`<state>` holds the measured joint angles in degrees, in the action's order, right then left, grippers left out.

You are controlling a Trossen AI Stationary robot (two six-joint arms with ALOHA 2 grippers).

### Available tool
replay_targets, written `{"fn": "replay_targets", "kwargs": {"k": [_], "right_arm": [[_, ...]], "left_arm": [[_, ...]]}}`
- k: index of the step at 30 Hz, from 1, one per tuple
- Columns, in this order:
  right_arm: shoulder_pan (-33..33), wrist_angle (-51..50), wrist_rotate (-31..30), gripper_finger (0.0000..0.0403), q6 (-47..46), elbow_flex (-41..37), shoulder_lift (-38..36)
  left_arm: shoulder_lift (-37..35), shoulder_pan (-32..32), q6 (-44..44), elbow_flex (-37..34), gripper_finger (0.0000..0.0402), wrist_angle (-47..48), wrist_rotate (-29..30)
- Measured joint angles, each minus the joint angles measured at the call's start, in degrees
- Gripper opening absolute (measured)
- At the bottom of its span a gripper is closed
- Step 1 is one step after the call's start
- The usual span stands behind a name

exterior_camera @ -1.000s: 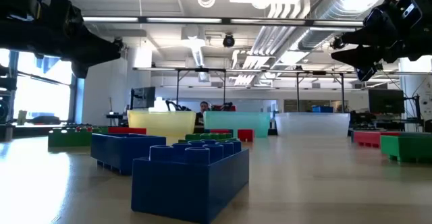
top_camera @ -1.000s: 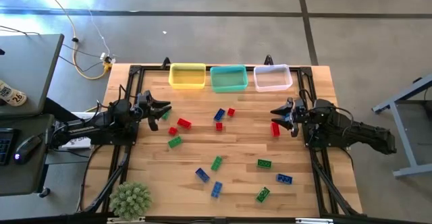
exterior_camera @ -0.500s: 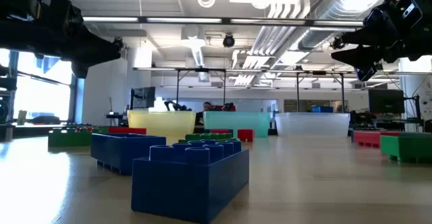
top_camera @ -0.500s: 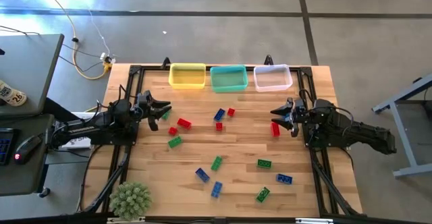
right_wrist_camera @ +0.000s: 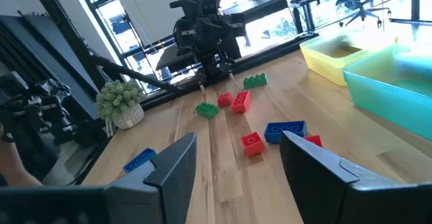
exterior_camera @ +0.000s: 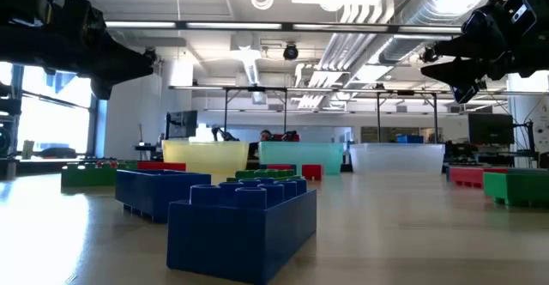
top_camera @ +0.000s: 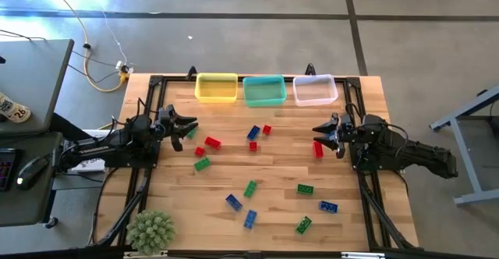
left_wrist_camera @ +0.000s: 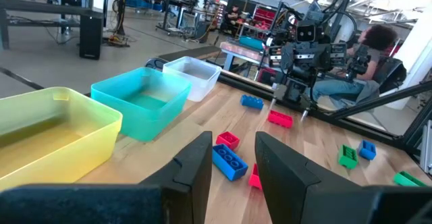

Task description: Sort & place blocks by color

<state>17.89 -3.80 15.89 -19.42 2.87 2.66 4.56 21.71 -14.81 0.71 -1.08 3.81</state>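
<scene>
High view: wooden counter (top_camera: pixel 257 204) with two dark arms, one at each side edge.
Left pincer: (top_camera: pixel 187 127) hung over the counter's left part, fingers parted only by a narrow gap, holding nothing; a small green studded plastic brick (top_camera: pixel 191 133) lay just beside its tips.
Right pincer: (top_camera: pixel 320 133) hung over the counter's right part, fingers spread fairly wide and empty; a red studded plastic brick (top_camera: pixel 317 149) lay just beside it.
Bins: yellow plastic bin (top_camera: pixel 216 87), teal plastic bin (top_camera: pixel 263 90) and clear plastic bin (top_camera: pixel 315 90) stood in a row along the far edge.
Blocks: small red, green and blue studded plastic bricks (top_camera: pixel 249 188) lay scattered across the middle and near half of the counter, apart from the bins.
Corner: green spiky artificial plant (top_camera: pixel 150 231) at the near left.
</scene>
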Motion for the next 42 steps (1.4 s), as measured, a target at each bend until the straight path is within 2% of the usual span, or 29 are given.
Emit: {"fn": "replay_targets", "kwargs": {"k": [42], "right_arm": [[0.00, -0.01, -1.54, 0.0202, 0.28, 0.00, -0.02]], "left_arm": [[0.00, 0.00, 0.00, 0.00, 0.0103, 0.00, 0.00]]}}
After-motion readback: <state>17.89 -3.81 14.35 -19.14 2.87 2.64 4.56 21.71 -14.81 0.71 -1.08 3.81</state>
